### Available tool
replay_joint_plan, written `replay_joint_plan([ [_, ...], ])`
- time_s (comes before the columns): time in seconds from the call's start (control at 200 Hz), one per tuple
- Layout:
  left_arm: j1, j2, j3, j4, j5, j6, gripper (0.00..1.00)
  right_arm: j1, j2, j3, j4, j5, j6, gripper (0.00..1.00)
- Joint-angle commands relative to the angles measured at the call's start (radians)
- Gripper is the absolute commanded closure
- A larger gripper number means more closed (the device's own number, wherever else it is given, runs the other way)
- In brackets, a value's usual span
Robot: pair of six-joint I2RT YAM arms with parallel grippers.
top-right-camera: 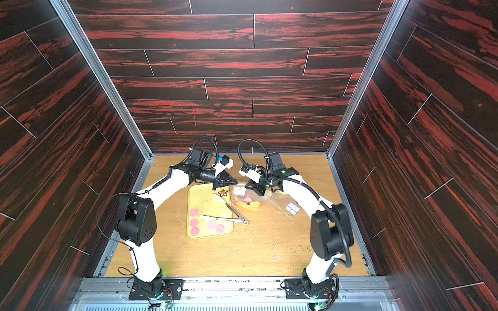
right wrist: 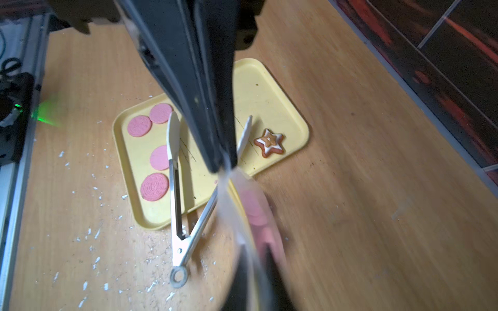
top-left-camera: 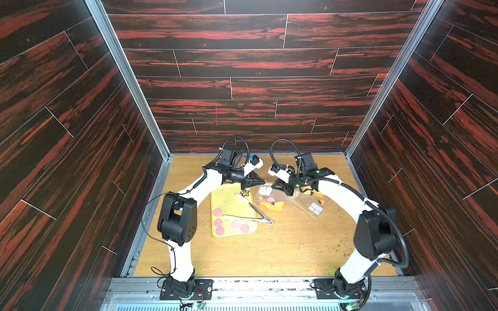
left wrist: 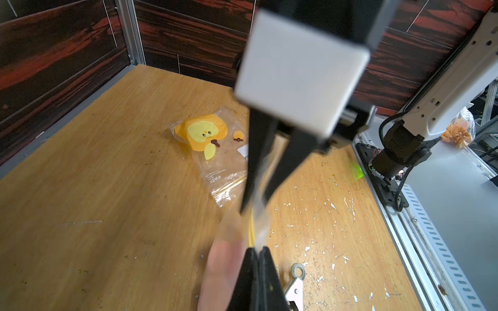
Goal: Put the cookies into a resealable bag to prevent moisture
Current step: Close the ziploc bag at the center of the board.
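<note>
Several pink cookies (top-left-camera: 218, 222) (right wrist: 154, 187) lie on the yellow tray (top-left-camera: 229, 194). A clear resealable bag (top-left-camera: 262, 198) hangs between my two grippers just right of the tray's far end, with pink cookies (top-left-camera: 270, 200) (right wrist: 253, 207) inside it. My left gripper (top-left-camera: 264, 183) (left wrist: 258, 249) is shut on the bag's yellow zip edge. My right gripper (top-left-camera: 272, 185) (right wrist: 256, 247) faces it from the right. Its jaws stand slightly apart, with the blurred bag film (right wrist: 231, 194) running between them.
Metal tongs (top-left-camera: 253, 212) (right wrist: 175, 215) lie open across the tray, with their ring end on the table. A star cookie (top-left-camera: 245, 192) sits at the tray's far corner. A second clear bag (top-left-camera: 312, 204) (left wrist: 213, 150) with yellow print lies flat under the right arm. Crumbs dot the wooden table.
</note>
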Motion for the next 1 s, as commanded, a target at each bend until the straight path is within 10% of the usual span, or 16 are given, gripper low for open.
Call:
replay_joint_plan([
  [0.0,0.010,-0.042,0.034,-0.034,0.025,0.041,1.00,-0.028,-0.056,-0.025,-0.007,0.004,0.006,0.78],
  [0.075,0.011,-0.041,0.035,-0.038,0.024,0.046,1.00,-0.042,-0.061,-0.024,-0.019,-0.006,0.021,1.00],
  [0.225,0.011,-0.044,0.039,-0.044,0.025,0.046,1.00,-0.049,-0.080,-0.047,-0.030,0.027,-0.001,1.00],
  [0.401,0.011,-0.039,0.043,-0.045,0.024,0.046,1.00,-0.061,-0.098,-0.074,-0.016,0.008,-0.007,0.67],
  [0.506,0.011,-0.038,0.047,-0.046,0.025,0.043,1.00,-0.060,-0.073,-0.060,-0.030,-0.001,-0.010,0.68],
  [0.621,0.013,-0.043,0.047,-0.057,0.019,0.051,1.00,-0.074,-0.073,-0.059,-0.039,0.026,0.004,1.00],
  [0.762,0.016,-0.043,0.050,-0.064,0.018,0.053,1.00,-0.090,-0.116,-0.100,-0.023,0.071,0.011,1.00],
  [0.877,0.016,-0.043,0.055,-0.066,0.016,0.052,1.00,-0.092,-0.137,-0.131,-0.006,0.093,0.013,0.73],
  [0.997,0.016,-0.043,0.056,-0.067,0.016,0.052,1.00,-0.096,-0.147,-0.145,-0.009,0.109,0.016,0.81],
])
